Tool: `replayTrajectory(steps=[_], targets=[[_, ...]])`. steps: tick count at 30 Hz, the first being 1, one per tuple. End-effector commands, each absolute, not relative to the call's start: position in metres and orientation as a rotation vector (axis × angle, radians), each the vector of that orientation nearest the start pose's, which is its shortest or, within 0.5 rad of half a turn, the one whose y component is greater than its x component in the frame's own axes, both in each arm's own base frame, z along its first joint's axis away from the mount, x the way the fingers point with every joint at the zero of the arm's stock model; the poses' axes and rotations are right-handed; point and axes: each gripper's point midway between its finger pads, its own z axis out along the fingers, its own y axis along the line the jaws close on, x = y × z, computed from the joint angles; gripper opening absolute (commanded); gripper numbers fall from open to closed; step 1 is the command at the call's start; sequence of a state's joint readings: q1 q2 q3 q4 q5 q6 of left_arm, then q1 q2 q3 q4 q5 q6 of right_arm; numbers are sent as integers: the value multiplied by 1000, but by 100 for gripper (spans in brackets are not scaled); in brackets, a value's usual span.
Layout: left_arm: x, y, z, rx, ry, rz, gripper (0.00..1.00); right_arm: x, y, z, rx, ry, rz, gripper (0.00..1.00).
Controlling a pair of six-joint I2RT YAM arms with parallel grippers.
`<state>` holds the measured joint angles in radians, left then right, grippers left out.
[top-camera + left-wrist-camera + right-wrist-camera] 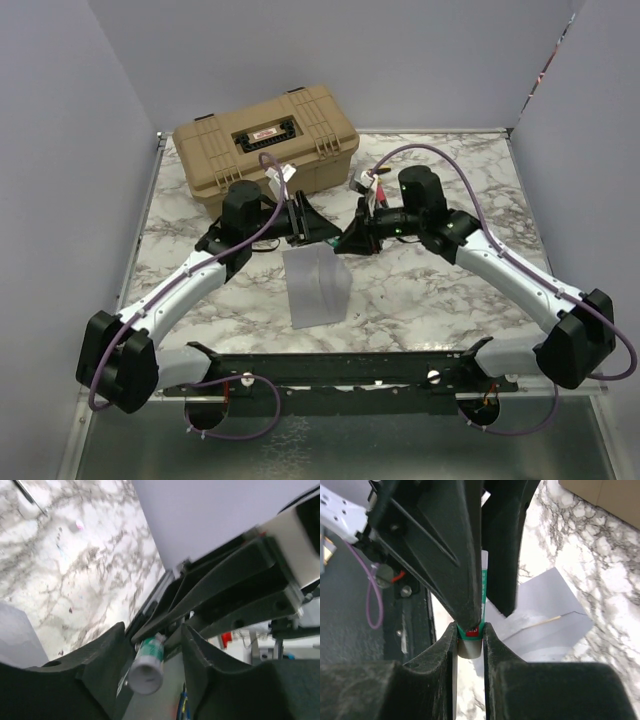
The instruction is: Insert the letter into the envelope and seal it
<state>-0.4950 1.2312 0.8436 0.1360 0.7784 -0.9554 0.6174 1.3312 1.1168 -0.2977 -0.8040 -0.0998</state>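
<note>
The grey-lilac envelope (318, 287) lies on the marble table in front of both grippers; it also shows in the right wrist view (547, 605). Only a thin tan edge of the letter (551, 621) shows at its opening. My right gripper (470, 630) (352, 238) is shut on the base of a green-and-white glue stick (471, 632). My left gripper (154, 630) (325, 228) meets it tip to tip. Its fingers (112, 652) stand apart around the stick's white end (146, 672), with a gap on one side.
A tan hard case (265, 140) stands closed at the back left, just behind the left arm. Small red-and-black clips (368, 186) lie behind the right gripper. Grey walls close in the left, right and back. A black rail (340, 370) runs along the near edge.
</note>
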Motion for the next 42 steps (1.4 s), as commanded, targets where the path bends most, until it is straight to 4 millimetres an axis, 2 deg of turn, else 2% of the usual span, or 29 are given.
replayTrajectory(steps=[1, 3, 5, 9, 14, 16, 20, 23, 29, 40, 42], targets=[[267, -280, 292, 10, 1905, -1502, 62, 232, 325, 258, -952, 1769, 1231, 1], [272, -273, 295, -31, 1845, -1462, 73, 238, 330, 262, -822, 1783, 1284, 1], [274, -267, 300, -46, 1786, -1441, 79, 242, 332, 268, -715, 1774, 1336, 1], [273, -262, 301, -43, 1751, -1418, 84, 256, 328, 282, -476, 1753, 1362, 1], [272, -259, 293, -54, 1740, -1404, 86, 255, 329, 301, -356, 1688, 1478, 1], [272, -259, 295, -67, 1723, -1428, 82, 251, 330, 306, -331, 1660, 1531, 1], [264, -262, 307, -48, 1663, -1500, 62, 246, 329, 314, -317, 1609, 1586, 1], [260, -265, 312, -20, 1635, -1523, 53, 245, 330, 315, -317, 1600, 1607, 1], [262, -268, 313, -17, 1630, -1529, 43, 236, 336, 318, -371, 1564, 1680, 1], [261, -272, 311, -4, 1626, -1552, 38, 225, 341, 319, -439, 1581, 1743, 1], [260, -272, 311, 0, 1625, -1555, 28, 224, 340, 319, -437, 1584, 1751, 1]])
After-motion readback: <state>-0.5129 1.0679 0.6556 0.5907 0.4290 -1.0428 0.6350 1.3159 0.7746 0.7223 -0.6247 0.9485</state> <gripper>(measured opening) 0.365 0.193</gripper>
